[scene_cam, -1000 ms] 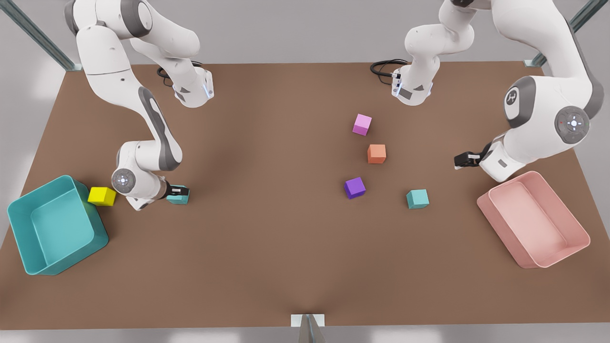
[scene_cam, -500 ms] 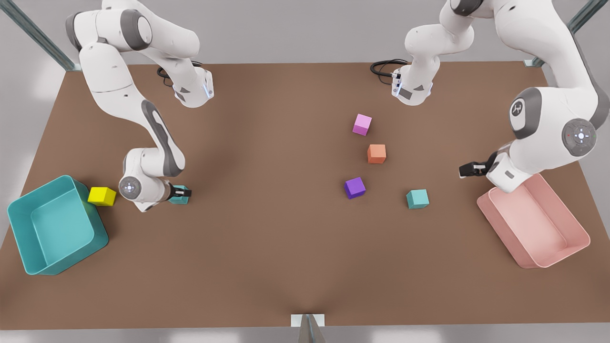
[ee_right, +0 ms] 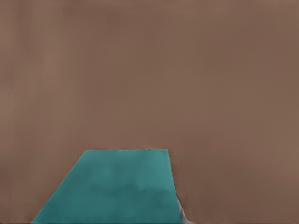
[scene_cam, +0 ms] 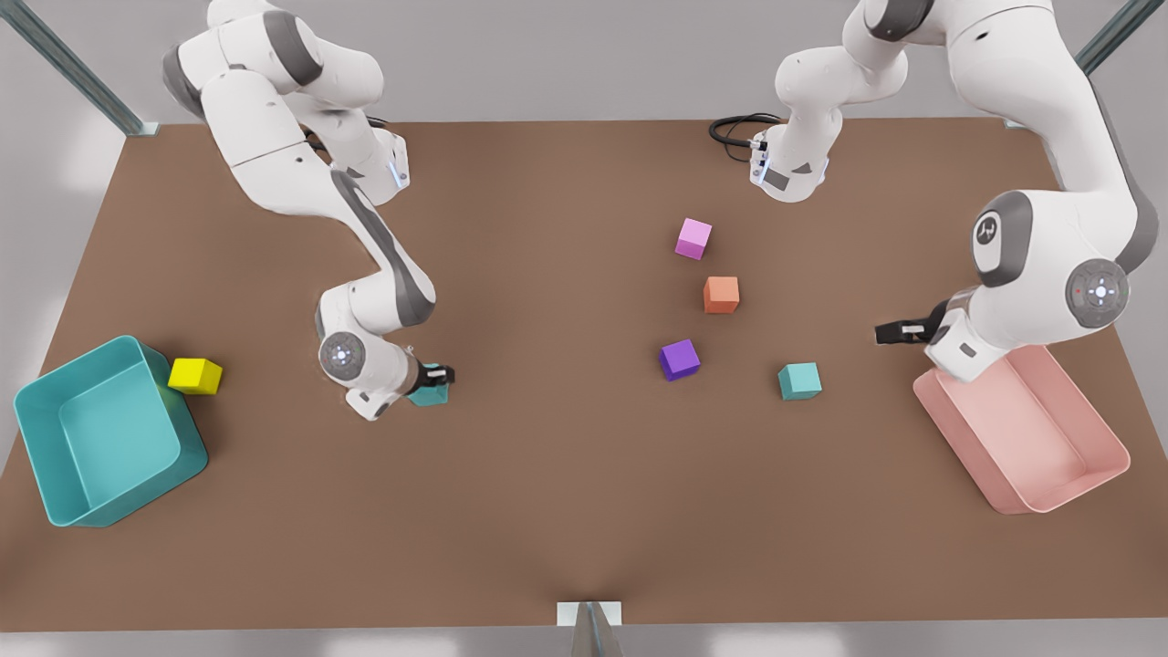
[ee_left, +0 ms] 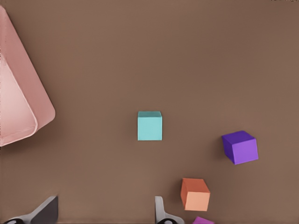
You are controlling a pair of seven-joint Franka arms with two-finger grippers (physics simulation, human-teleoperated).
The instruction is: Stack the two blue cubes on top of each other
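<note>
Two blue cubes: one (scene_cam: 799,380) free, one (scene_cam: 431,394) clamped in right gripper (scene_cam: 440,375); left gripper (scene_cam: 887,334) spread.

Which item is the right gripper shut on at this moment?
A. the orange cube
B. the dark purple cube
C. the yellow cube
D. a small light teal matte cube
D. The right gripper, on the front view's left, is shut on a small light teal matte cube, which also sits close under the right wrist camera; the left gripper waits open by the pink bin.
</note>
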